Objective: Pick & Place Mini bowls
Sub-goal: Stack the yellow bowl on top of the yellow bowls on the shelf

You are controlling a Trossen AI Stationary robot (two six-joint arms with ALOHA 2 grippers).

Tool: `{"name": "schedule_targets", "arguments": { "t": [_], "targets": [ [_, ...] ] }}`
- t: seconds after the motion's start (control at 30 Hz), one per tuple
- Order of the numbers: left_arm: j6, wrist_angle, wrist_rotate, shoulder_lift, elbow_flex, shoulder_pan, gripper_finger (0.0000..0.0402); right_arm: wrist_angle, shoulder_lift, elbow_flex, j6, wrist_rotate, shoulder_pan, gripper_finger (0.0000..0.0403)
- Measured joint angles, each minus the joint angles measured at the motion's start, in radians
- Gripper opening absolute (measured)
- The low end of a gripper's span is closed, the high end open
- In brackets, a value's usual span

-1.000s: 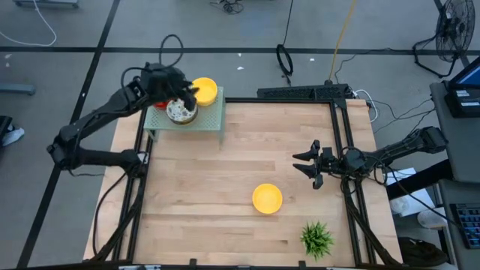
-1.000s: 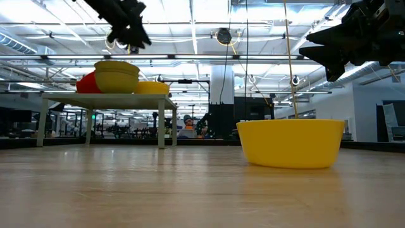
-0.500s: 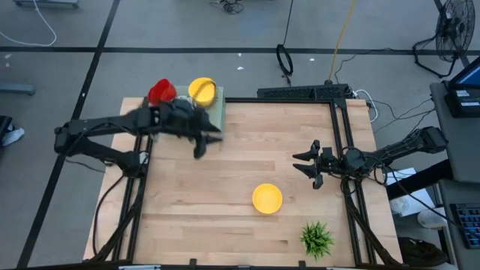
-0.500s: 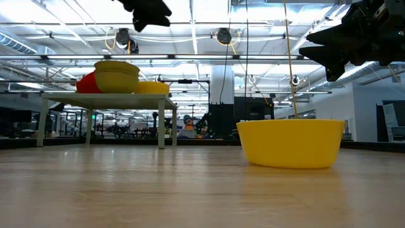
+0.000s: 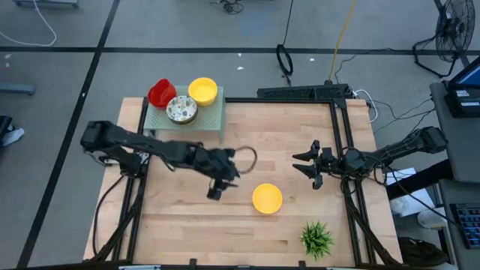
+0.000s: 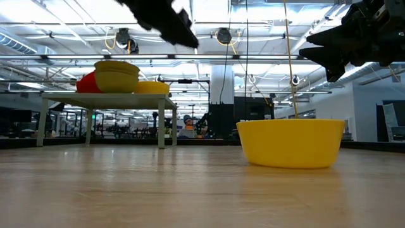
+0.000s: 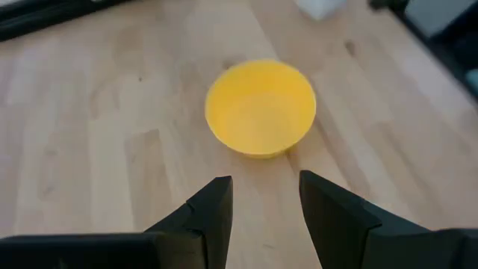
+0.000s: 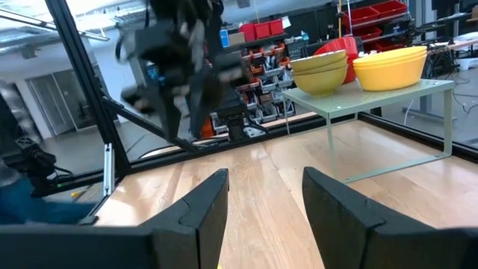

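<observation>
A lone yellow mini bowl [image 5: 267,199] sits upright on the wooden table, also seen in the low view [image 6: 292,143] and the left wrist view [image 7: 261,108]. My left gripper [image 5: 219,186] hovers open just left of it, above the table, fingers apart in the left wrist view [image 7: 265,202]. On a small pale green stand [image 5: 211,118] at the far left corner rest a red stack [image 5: 160,93], a white speckled stack [image 5: 181,109] and a yellow stack [image 5: 202,91]. My right gripper [image 5: 310,166] waits open at the table's right side, empty.
A small green plant [image 5: 316,238] stands near the table's near right corner. Black frame rails [image 5: 339,135] run along the table's right and far edges. Bare wood lies between the stand and the lone bowl.
My left arm has swung from above the stand at the far left corner toward the table's middle and near side, ending beside the lone yellow bowl. The stacks on the stand stay as they were. My right arm has kept still.
</observation>
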Motion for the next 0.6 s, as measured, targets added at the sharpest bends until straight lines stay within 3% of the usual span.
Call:
{"name": "schedule_targets", "arguments": {
  "t": [0.17,0.6],
  "targets": [
    [0.049,0.099,-0.057,0.114,0.000,-0.035,0.0159,0.000,0.000,0.000,0.000,0.000,0.000,0.0161],
    [0.126,0.324,-0.036,0.288,0.001,-0.068,0.0159,-0.022,0.001,0.000,0.000,0.000,0.000,0.0160]
  ]
}}
